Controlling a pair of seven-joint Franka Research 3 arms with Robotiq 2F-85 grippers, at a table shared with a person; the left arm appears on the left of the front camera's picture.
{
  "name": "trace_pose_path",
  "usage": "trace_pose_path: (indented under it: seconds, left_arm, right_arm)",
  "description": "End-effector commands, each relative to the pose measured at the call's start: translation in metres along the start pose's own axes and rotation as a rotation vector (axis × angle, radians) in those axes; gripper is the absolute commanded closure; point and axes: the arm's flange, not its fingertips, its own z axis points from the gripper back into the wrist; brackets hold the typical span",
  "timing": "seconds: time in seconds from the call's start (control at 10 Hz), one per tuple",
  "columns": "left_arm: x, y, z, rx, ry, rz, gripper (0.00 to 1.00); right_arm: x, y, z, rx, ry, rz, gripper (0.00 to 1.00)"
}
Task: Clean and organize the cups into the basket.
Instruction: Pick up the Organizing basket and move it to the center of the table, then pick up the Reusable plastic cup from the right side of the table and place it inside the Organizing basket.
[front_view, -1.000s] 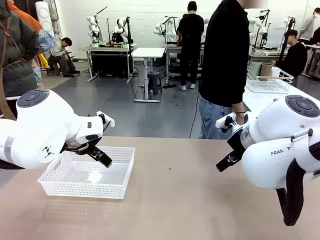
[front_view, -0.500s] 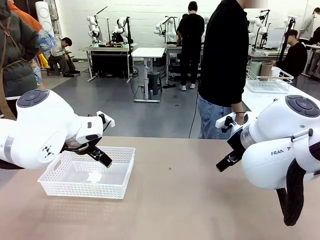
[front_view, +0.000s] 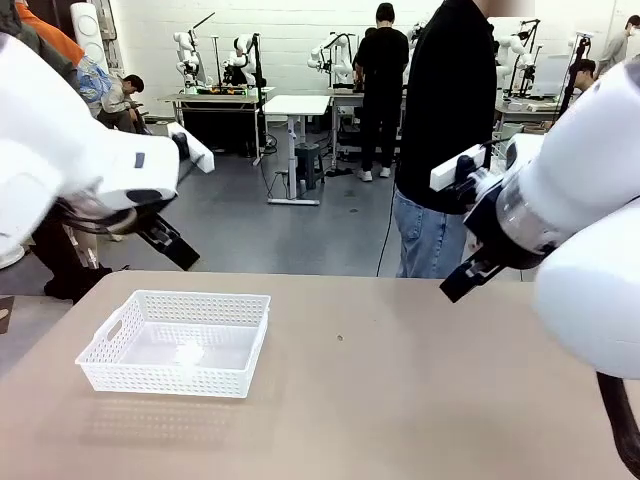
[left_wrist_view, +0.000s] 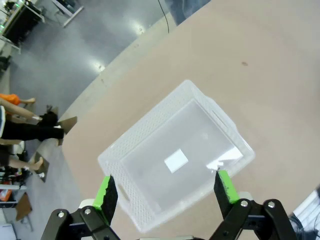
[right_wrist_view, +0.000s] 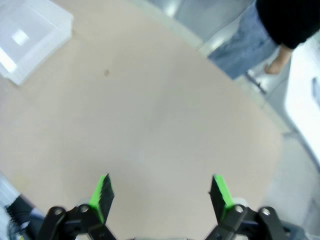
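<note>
The left gripper (left_wrist_view: 166, 189) hangs above the left of the surface (front_view: 400, 400) with its jaws spread wide and nothing between them. It looks down on the basket (front_view: 172, 380), which sits flat on the left part of the surface with a small white patch (left_wrist_view: 176, 161) on its floor. At the right, the right gripper (right_wrist_view: 160, 192) is likewise released and empty over bare tan surface, well apart from the basket, and a person (front_view: 450, 120) in a black top and jeans stands just beyond the far edge.
</note>
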Motion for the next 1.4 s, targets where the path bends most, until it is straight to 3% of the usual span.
trace_pose_path:
  seconds: [0.0, 0.1, 0.3, 0.4, 0.5, 0.7, 0.9, 1.0, 1.1, 1.2, 1.3]
  left_arm:
    - [-0.010, -0.017, 0.022, 0.076, 0.108, -0.093, 0.00]
    - [0.000, 0.000, 0.000, 0.000, 0.000, 0.000, 0.00]
    - [0.000, 0.000, 0.000, 0.000, 0.000, 0.000, 0.00]
    - [-0.005, -0.006, 0.022, 0.021, 0.031, -0.026, 0.00]
    - [-0.014, 0.007, -0.006, -0.176, 0.032, 0.196, 0.00]
    - [-0.058, 0.002, -0.010, -0.348, 0.131, 0.245, 0.00]
    - [-0.105, -0.017, -0.006, -0.386, 0.326, 0.229, 0.00]
    - [-0.118, -0.031, -0.013, -0.359, 0.384, 0.214, 0.00]
    - [-0.043, 0.005, -0.013, -0.378, 0.247, 0.241, 0.00]
    - [-0.043, 0.005, -0.013, -0.378, 0.247, 0.241, 0.00]
    - [-0.043, 0.005, -0.013, -0.378, 0.247, 0.241, 0.00]
  right_arm:
    - [0.003, -0.006, -0.033, 0.029, -0.023, 0.013, 0.00]
    - [0.003, -0.006, -0.033, 0.029, -0.023, 0.013, 0.00]
    - [0.003, -0.006, -0.033, 0.029, -0.023, 0.013, 0.00]
    - [0.003, -0.002, -0.014, 0.021, -0.006, -0.003, 0.00]
    - [-0.008, -0.016, -0.032, 0.180, 0.012, -0.117, 0.00]
    - [-0.059, -0.013, -0.033, 0.304, 0.138, -0.213, 0.00]
    - [-0.115, 0.008, -0.040, 0.399, 0.354, -0.278, 0.00]
    - [-0.135, 0.017, -0.045, 0.394, 0.478, -0.231, 0.00]
    - [-0.130, 0.012, -0.048, -0.318, 0.648, -0.001, 0.00]
    - [-0.048, -0.006, -0.039, 0.377, 0.381, -0.237, 0.00]
    - [-0.048, -0.006, -0.039, 0.377, 0.381, -0.237, 0.00]
